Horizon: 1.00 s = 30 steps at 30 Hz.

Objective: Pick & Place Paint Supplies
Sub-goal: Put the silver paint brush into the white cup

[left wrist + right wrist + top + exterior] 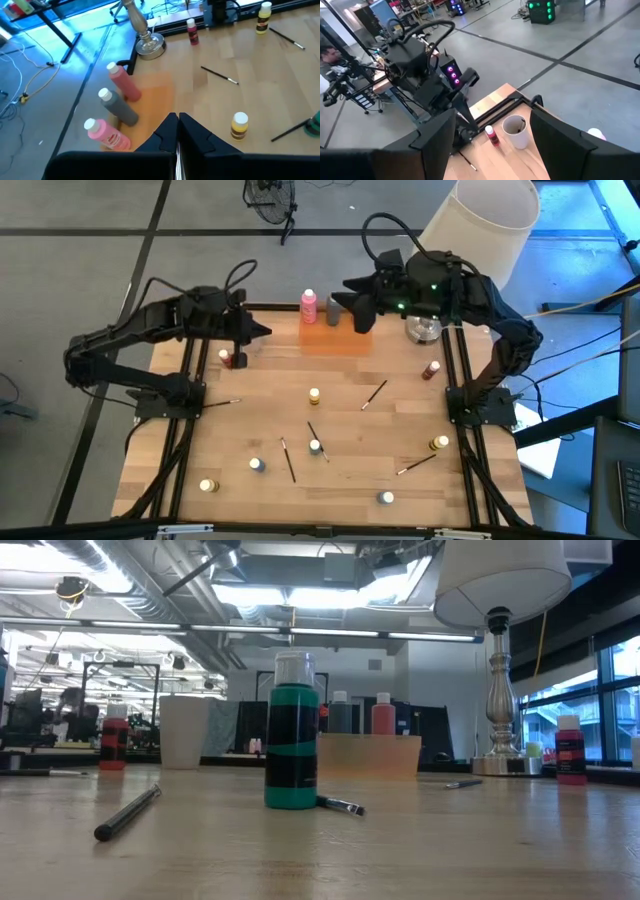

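Three white-capped bottles stand upright in the orange box (335, 340) at the table's far edge: a pink bottle (125, 84), a grey bottle (119, 107) and a second pink bottle (106, 135). Small pots such as a yellow-lidded pot (314, 395) and a white-lidded pot (315, 446) stand about the table, with thin dark brushes (375, 393) lying flat between them. My left gripper (264, 331) is shut and empty, raised left of the box. My right gripper (352, 305) hovers open above the box's far side, nothing between its fingers (435, 142).
A beige cup (516, 131) and a red pot (491, 135) stand at the far left, below my left arm. A lamp (425, 330) with a white shade stands at the far right corner. A green bottle (292, 730) stands mid-table. Another red pot (431, 370) stands near the right edge.
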Each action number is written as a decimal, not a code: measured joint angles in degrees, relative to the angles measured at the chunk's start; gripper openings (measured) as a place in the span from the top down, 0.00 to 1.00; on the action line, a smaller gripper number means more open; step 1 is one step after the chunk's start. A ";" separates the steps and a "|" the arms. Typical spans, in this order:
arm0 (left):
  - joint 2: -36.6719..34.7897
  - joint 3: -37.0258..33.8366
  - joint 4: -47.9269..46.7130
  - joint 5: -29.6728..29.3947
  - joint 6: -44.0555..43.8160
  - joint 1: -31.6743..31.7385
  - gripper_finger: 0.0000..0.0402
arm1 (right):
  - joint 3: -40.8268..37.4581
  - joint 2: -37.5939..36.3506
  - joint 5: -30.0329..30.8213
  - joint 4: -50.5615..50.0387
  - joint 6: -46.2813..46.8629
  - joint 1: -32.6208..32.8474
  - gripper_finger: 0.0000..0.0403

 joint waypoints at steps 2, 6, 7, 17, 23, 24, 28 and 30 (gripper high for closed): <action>0.00 0.00 -0.02 0.13 -0.53 0.63 1.00 | 0.00 -0.56 0.00 -0.41 -0.23 0.03 0.35; 0.00 0.00 0.34 0.19 -1.24 1.30 1.00 | 0.00 -2.61 0.34 -3.08 -0.16 0.09 0.35; 0.00 0.00 0.30 0.19 -1.27 1.40 1.00 | 0.00 -3.08 0.57 -3.95 -0.16 0.08 0.35; 0.45 -0.02 0.26 0.26 -2.13 1.72 1.00 | 0.00 -6.74 14.36 -7.96 -5.73 -0.94 0.35; 0.31 3.06 1.64 1.09 -1.68 2.81 1.00 | 0.00 -4.96 15.40 -2.92 -8.86 -8.87 0.35; 0.37 3.72 1.70 1.09 -1.74 2.98 1.00 | 0.00 -4.50 11.49 -2.30 -9.14 -9.84 0.35; 0.52 4.34 1.54 1.04 -2.01 3.45 1.00 | -0.09 -4.58 -4.48 -4.47 -6.46 -11.66 0.35; 0.54 4.35 1.58 -0.39 -2.01 3.45 1.00 | -0.07 -4.90 -5.45 -6.11 -6.65 -11.72 0.35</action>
